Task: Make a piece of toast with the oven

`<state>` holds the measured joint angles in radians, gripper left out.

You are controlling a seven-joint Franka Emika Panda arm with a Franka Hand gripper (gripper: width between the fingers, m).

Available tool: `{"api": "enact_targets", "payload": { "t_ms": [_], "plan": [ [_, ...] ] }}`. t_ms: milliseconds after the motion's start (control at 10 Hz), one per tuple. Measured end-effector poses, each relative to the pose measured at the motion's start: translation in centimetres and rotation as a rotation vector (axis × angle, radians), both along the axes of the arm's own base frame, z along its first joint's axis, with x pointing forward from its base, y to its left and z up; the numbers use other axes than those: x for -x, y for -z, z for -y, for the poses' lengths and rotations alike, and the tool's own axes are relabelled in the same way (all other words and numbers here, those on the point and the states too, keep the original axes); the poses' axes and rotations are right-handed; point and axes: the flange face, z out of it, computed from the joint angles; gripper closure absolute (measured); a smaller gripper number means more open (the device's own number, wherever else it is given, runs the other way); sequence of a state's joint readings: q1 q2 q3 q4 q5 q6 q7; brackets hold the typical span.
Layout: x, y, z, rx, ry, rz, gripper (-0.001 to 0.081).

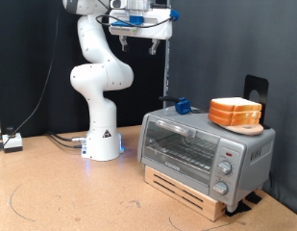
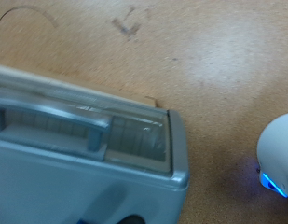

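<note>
One brown tabletop (image 1: 61,192) is seen, and on it one oven (image 1: 206,149), raised on a wooden pallet (image 1: 186,191) with its glass door shut. A stack of toast (image 1: 235,112) is seen on a small board on the oven's roof, at the exterior view's right. One pincer (image 1: 138,37) is held high above, well apart from both; nothing is seen between its fingers, and it is fully open. The toast could be knocked off the roof by a careless descent
</note>
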<state>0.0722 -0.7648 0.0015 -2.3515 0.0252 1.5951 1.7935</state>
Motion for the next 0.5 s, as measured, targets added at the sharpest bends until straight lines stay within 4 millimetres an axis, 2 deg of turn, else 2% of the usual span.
{"api": "enact_targets", "payload": {
  "t_ms": [200,500],
  "plan": [
    [0.0,-1.0,-1.4,-0.034,-0.235,0.083,-0.0003],
    [-2.1,1.5,-1.0,0.002,-0.578,0.144,-0.0003]
  ]
}}
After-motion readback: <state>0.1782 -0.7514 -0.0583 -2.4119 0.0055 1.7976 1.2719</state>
